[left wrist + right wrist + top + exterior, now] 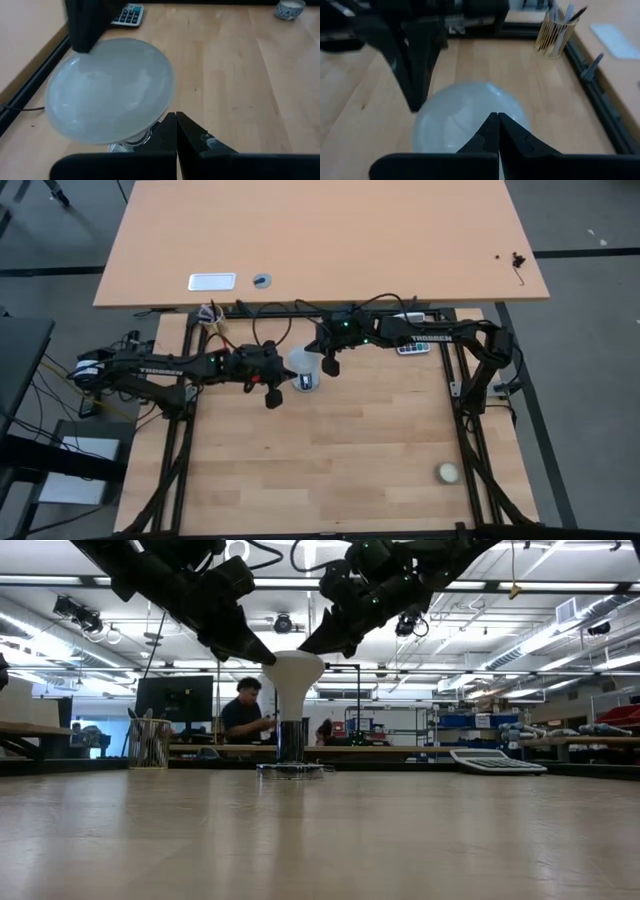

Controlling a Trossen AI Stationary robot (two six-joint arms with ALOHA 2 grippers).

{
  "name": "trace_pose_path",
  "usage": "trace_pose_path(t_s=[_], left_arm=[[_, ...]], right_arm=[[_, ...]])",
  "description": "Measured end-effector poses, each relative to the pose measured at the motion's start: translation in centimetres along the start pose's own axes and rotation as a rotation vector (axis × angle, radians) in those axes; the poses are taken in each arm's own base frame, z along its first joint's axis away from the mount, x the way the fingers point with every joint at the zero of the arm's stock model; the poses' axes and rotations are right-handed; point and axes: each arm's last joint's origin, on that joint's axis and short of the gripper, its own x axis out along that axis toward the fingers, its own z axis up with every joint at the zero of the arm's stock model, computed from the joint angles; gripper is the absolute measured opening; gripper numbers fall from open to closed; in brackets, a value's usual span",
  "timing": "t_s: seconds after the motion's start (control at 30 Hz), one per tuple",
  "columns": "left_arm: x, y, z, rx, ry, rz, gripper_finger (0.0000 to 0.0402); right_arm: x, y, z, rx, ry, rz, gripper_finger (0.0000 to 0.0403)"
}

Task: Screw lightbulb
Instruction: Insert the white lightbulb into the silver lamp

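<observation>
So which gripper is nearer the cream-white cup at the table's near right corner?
The right gripper, though neither is close. It is shut beside the lightbulb, which stands upright mid-table; the shut left gripper flanks the bulb's other side, farther from the cup.

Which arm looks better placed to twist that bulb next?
Hard to call; perhaps the right. Both the right gripper and left gripper are shut beside the lightbulb, standing upright in its base; neither holds it.
</observation>
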Motion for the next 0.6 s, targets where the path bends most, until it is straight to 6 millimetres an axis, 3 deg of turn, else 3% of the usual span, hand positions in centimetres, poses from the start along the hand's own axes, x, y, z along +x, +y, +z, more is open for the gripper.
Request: trace_pose_path(t_s=[0.6], left_arm=[[0.0, 2.0, -0.4, -0.037, 0.031, 0.145, 0.0]], right_arm=[[0.0, 0.6, -0.3, 0.033, 0.048, 0.016, 0.0008]])
